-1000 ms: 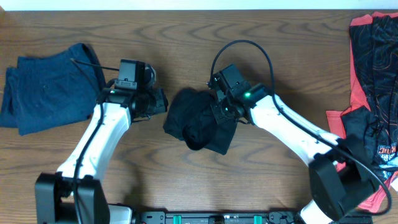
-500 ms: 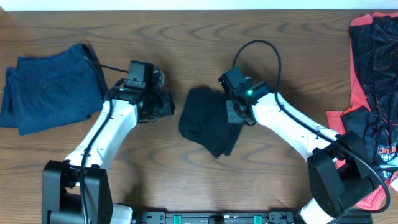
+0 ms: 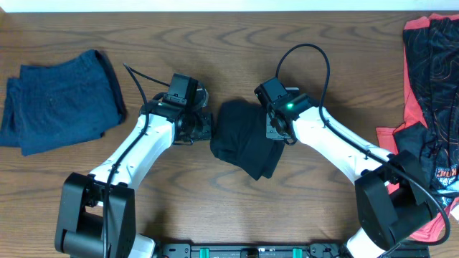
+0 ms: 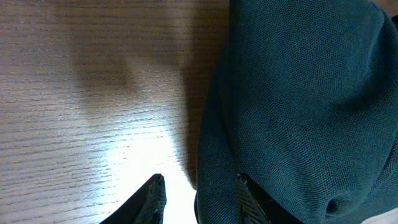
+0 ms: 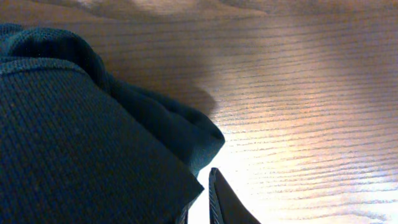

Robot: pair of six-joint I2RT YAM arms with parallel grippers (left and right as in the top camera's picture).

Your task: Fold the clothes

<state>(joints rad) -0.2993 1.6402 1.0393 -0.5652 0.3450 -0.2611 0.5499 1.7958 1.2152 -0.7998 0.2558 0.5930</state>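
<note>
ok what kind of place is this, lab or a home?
Probably a robotics test bench, not a home: left arm and right arm mounted at a wooden table, with a black garment, a blue garment and red-and-black clothes laid out on it.

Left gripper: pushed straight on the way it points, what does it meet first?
The black garment. Its near edge lies right ahead of the left gripper; whether they touch is unclear.

One black garment point(image 3: 242, 140), one dark blue garment point(image 3: 61, 107), one red-and-black heap point(image 3: 429, 86) — two arms point(image 3: 136, 147) point(image 3: 337, 147)
</note>
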